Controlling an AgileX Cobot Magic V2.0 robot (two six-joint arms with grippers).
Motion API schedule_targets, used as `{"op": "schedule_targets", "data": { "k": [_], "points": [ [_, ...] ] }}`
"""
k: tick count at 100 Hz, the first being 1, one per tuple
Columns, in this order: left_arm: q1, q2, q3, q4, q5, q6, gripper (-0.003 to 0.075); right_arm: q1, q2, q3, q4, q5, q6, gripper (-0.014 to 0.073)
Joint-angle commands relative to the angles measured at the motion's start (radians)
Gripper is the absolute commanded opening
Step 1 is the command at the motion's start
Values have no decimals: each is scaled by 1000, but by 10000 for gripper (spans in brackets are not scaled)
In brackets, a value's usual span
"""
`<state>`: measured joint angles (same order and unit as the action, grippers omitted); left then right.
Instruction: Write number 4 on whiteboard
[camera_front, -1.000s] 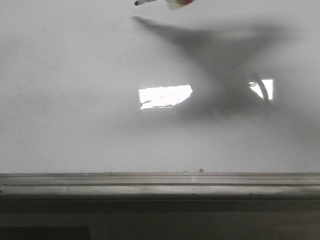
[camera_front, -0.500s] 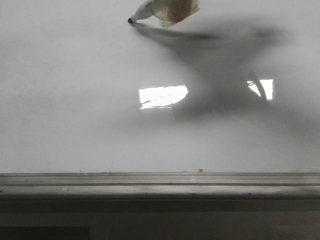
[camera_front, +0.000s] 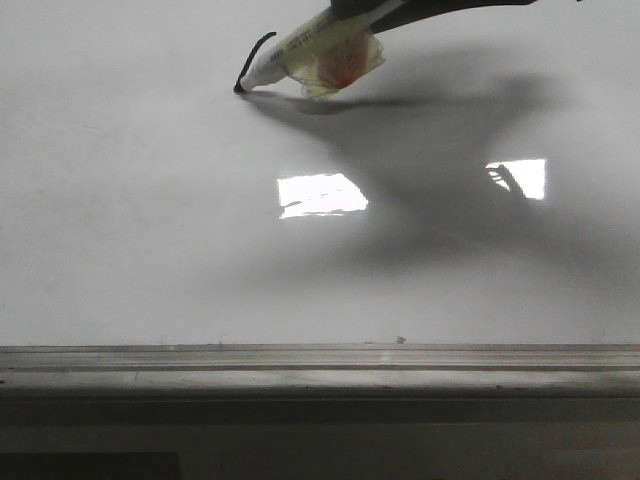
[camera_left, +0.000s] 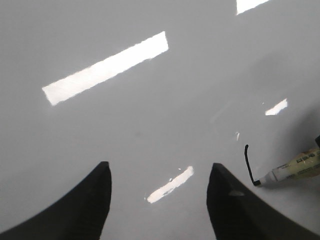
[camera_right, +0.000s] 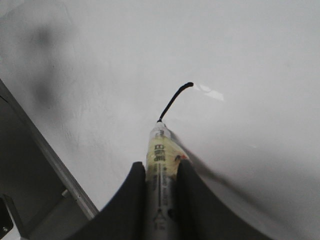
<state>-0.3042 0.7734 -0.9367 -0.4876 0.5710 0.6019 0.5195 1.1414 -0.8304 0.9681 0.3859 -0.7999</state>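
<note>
One short curved black stroke of the number 4 (camera_front: 252, 58) sits far on the whiteboard (camera_front: 150, 250), left of center. Our right gripper (camera_right: 161, 187) is clamped on a marker (camera_front: 300, 52) w/ tip touching the stroke's near end. Left gripper (camera_left: 159, 192) hovers over the board, fingers (camera_left: 85, 207) apart, holding nothing. Tray rail (camera_front: 320, 365) runs along the near edge.
</note>
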Motion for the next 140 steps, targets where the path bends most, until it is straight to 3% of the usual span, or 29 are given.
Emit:
{"op": "schedule_targets", "data": {
  "k": [1, 18, 36, 55, 97, 140],
  "points": [
    [5, -1, -27, -32, -75, -13, 384, -4, -22, -24, -63, -38, 52, -42],
    [5, -1, -27, -33, -79, -13, 384, -22, -85, -24, -171, -48, 146, -42],
    [5, -1, -27, -33, -81, -13, 384, -125, -135, -24, -341, 62, 314, -42],
    [5, -1, -27, -34, -88, -13, 384, -135, -176, -31, -334, 77, 314, -43],
    [5, -1, -27, -36, -88, -13, 384, -13, -172, -62, -315, -65, 297, -43],
    [5, -1, -27, -36, -88, -13, 384, -13, -71, -64, -330, -72, 297, -43]
  ]
}}
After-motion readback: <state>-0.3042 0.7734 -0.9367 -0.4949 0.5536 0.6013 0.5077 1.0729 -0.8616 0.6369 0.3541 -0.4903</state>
